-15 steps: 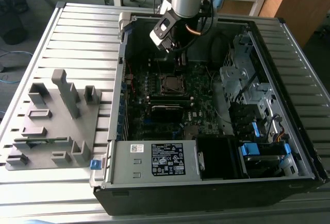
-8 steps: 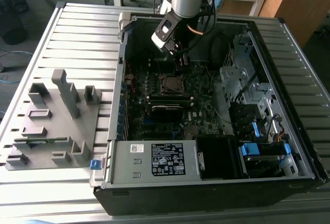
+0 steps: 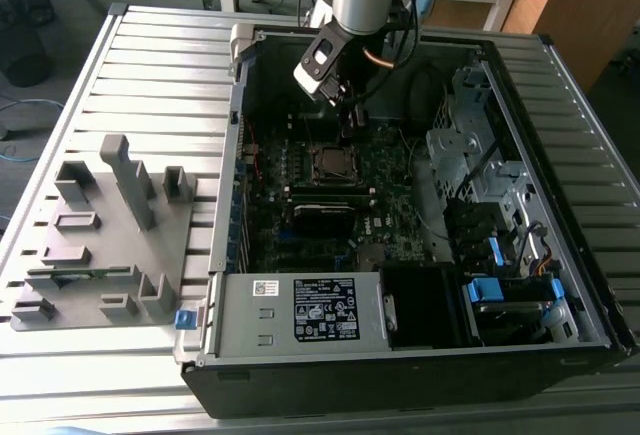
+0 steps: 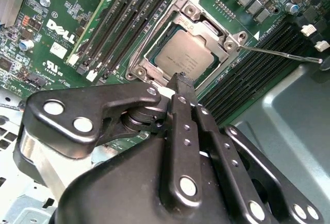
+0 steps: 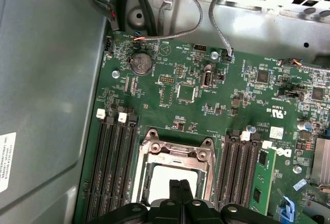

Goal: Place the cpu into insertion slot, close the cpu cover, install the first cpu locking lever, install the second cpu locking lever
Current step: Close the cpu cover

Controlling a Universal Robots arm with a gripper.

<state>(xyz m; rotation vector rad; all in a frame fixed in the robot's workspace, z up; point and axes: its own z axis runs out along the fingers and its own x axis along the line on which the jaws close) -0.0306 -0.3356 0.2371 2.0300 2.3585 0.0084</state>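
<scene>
The cpu [image 4: 181, 54] lies flat in the insertion slot [image 4: 138, 69] of the green board, its dull silver top showing. The cpu cover [image 4: 209, 31] lies down over it as a silvery frame. In the first wrist view the cpu [image 5: 164, 177] shows inside the cover [image 5: 175, 151]. My gripper [image 4: 181, 82] hovers just above the chip's edge, fingers pressed together with nothing between them. A thin metal locking lever [image 4: 281, 54] sticks out sideways from one socket corner. In the exterior view my gripper [image 3: 352, 115] hangs inside the open case, just beyond the slot [image 3: 331, 161].
Long black memory slots [image 4: 129, 26] flank the socket on both sides, and one holds a green module [image 5: 260, 177]. Cables [image 5: 193, 5] loop near the case wall. A grey fixture [image 3: 105, 230] stands on the slatted table at the exterior view's left.
</scene>
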